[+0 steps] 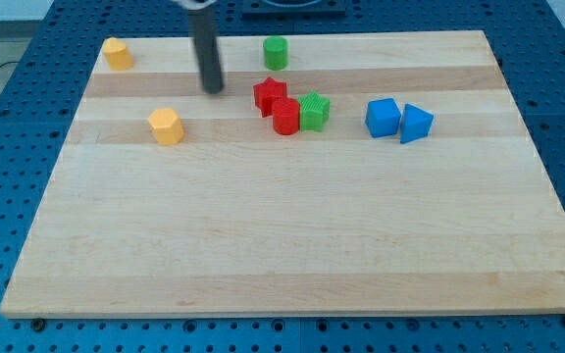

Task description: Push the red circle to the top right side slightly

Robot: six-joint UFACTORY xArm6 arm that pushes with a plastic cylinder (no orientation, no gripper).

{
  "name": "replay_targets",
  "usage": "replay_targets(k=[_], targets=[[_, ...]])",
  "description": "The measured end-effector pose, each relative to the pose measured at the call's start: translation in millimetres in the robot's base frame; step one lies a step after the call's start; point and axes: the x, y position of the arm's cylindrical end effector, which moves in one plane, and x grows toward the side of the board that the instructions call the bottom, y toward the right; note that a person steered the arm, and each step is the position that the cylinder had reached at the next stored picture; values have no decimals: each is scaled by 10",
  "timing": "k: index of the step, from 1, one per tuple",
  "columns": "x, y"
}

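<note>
The red circle (285,117) lies on the wooden board near the top middle. It touches a red star-like block (271,94) at its upper left and a green star-like block (314,111) on its right. My tip (213,90) is the lower end of a dark rod. It stands to the left of the red star-like block and up-left of the red circle, apart from both.
A green cylinder (276,52) is near the top edge. A yellow block (118,53) sits at the top left and a yellow hexagon (166,126) lower left of my tip. A blue cube (383,117) and a blue triangle-like block (416,124) are at the right.
</note>
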Motion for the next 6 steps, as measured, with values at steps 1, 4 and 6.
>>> replay_targets(k=[1,4,6], targets=[[379,-337],[732,733],[496,1362]])
